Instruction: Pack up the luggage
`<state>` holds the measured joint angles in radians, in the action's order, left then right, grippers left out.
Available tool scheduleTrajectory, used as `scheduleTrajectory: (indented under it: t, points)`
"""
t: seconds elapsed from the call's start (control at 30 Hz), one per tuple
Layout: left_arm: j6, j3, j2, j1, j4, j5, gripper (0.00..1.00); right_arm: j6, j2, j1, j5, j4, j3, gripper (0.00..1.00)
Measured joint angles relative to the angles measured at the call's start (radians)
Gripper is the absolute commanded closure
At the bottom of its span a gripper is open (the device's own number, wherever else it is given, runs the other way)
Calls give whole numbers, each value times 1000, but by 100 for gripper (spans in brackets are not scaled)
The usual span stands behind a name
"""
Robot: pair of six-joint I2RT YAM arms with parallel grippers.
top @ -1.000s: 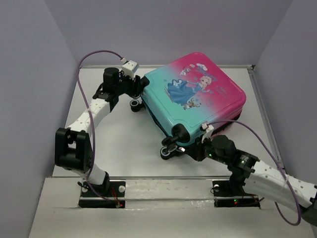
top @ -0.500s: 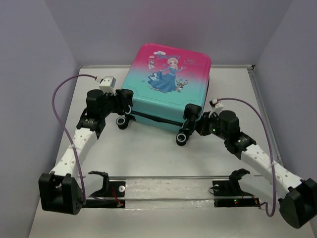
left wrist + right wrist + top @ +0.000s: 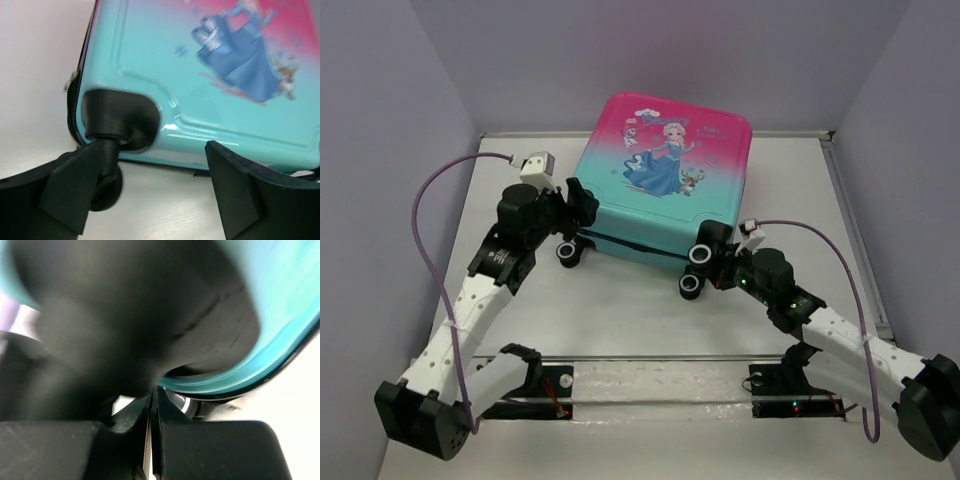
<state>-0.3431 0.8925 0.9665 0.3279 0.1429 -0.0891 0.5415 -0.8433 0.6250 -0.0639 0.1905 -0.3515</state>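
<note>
We see the closed pink-to-teal hard-shell child's suitcase (image 3: pixel 665 185) lying flat at the back middle of the white table (image 3: pixel 620 310), with its wheels toward our bases. Our left gripper (image 3: pixel 581 208) has its jaws wide apart, and the near-left black wheel mount (image 3: pixel 120 117) sits between them. Our right gripper (image 3: pixel 154 412) has its fingers pressed together just beside the near-right black wheel (image 3: pixel 701 254).

The top camera is looking down from behind at the whole counter (image 3: pixel 620 320). Both wrist cameras are facing the wheeled edge of the luggage (image 3: pixel 660 215) from very close, a part the top view is also showing.
</note>
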Motion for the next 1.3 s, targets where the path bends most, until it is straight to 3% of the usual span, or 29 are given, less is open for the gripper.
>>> scheduleTrajectory:
  t: [0.1,0.17,0.2,0.23,0.3,0.43,0.6,0.83,1.27,1.3]
  points:
    - [3,116,-57,30,24,38,1,-16,-98,14,0,-4,-26,91]
    - [8,207,-89,34,35,44,1,-26,-139,18,0,-18,-40,72]
    - [9,281,-106,43,24,44,1,-27,-149,18,4,-22,-47,49]
    - [8,306,-106,60,14,41,1,-29,-150,18,7,-35,-55,37]
    - [6,312,-127,175,-15,49,1,-19,-128,17,33,-81,-60,30]
    - [-5,230,-54,497,-23,56,1,-20,35,19,94,-203,-58,30]
    - [-26,182,195,663,-17,49,1,-10,189,19,142,-254,-21,28]
    - [-22,215,403,685,2,6,1,-49,85,-54,138,-224,10,35]
    - [-6,301,528,685,-48,-23,4,-158,-124,-133,-19,193,110,56]
    - [-6,303,533,685,-48,-24,7,-163,-131,-133,-30,214,113,62]
